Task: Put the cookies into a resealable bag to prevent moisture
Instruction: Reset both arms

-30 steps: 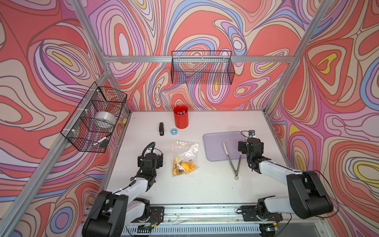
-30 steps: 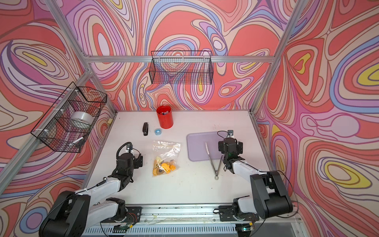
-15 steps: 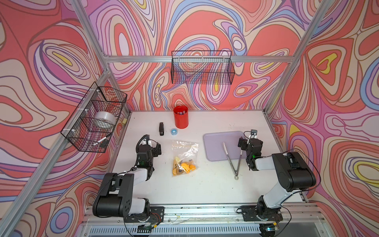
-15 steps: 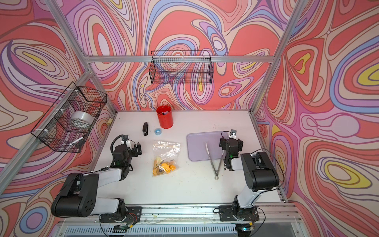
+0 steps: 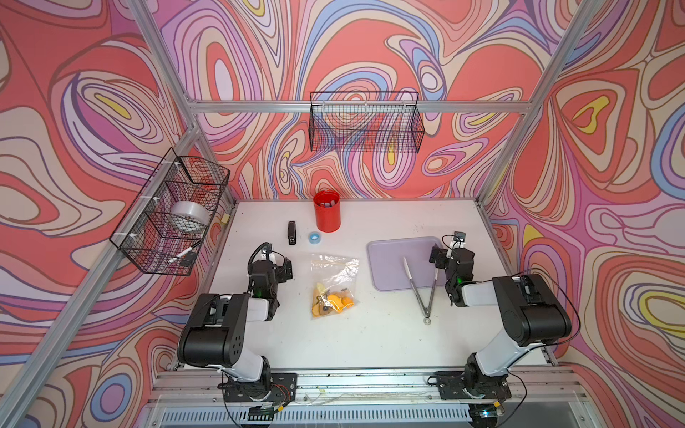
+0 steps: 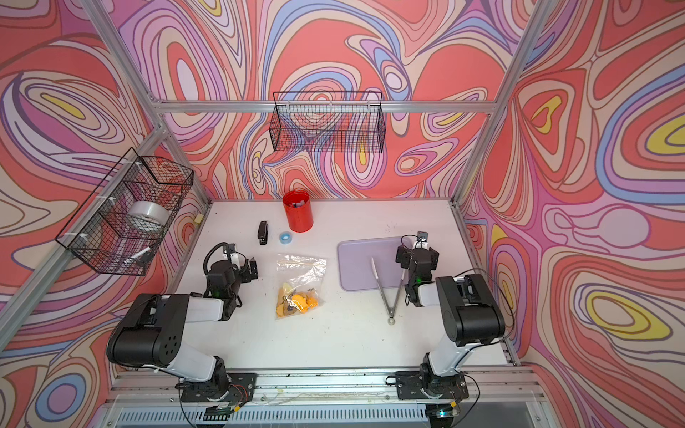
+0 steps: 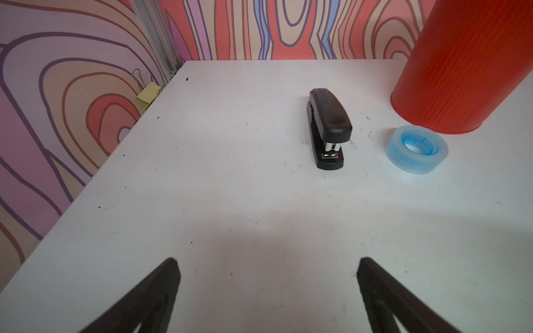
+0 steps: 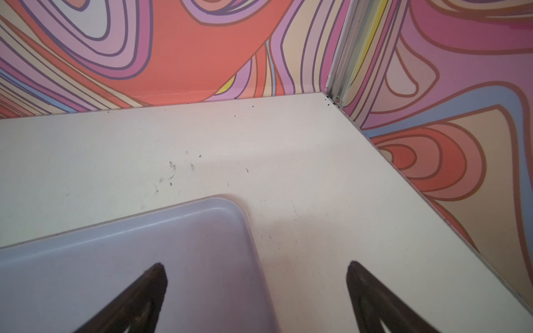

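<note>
Between the spread jaws of your left gripper [image 7: 266, 263] lies only bare table [image 7: 230, 187]; your right gripper [image 8: 256, 266] gapes equally empty over a corner of the lilac tray [image 5: 389, 259]; midway between the two, the cookies [image 5: 331, 302] sit bunched inside the resealable bag [image 5: 335, 274]; loading looks finished; next you likely pinch the zip shut, though whether it's sealed I cannot tell.

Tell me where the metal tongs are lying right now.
In both top views the tongs lie on the robot's right side, tips resting on the lilac tray, hinge end on the white table, right of the resealable bag.
</note>
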Tool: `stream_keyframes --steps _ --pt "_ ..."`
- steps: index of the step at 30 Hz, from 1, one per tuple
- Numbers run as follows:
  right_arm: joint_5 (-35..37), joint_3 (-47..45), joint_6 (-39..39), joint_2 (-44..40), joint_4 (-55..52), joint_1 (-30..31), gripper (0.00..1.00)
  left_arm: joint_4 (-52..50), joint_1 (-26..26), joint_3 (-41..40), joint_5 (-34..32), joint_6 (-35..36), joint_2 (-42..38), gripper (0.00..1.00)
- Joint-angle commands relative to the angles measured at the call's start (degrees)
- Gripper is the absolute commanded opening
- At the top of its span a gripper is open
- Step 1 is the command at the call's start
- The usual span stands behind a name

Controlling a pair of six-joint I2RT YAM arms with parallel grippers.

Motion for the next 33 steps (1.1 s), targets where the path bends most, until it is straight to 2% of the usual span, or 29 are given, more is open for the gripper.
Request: stream_keyframes --steps 1,33 --pt "-0.4 0.7 0.4 0.3 0.5 -0.4 0.98 3.0 0.4 -0.1 -0.3 -0.6 0.1 1.0" --pt "-0.4 0.5 0.4 0.2 0.5 -0.4 0.99 2.1 0.3 0.4 1.6 0.1 0.0 1.0"
